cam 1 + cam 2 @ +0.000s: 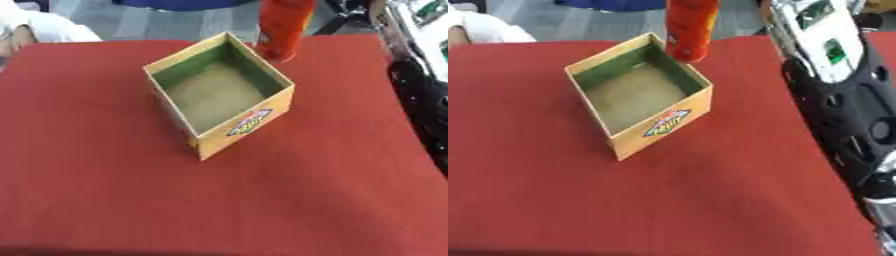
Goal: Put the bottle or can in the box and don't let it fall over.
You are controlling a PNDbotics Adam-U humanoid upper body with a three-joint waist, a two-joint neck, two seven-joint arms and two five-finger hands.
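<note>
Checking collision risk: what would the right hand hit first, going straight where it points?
Hard to say: the right hand barely shows at the lower right corner. If it points away along the table edge, the way looks free; box and bottle are left of that line.

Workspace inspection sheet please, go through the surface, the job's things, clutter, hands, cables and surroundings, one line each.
Surface: red table cloth, bare around the box.
Job's things: open cardboard box, turned corner-on, nothing inside; orange-red can upright by the box's far corner, its top out of frame; it is held in the air, clear of the cloth.
Clutter: nothing seen.
Hands: neither hand seen; the robot's black right arm runs along the right edge.
Cables: nothing seen.
Surroundings: a person's white sleeve at the far left edge; grey floor beyond.
</note>
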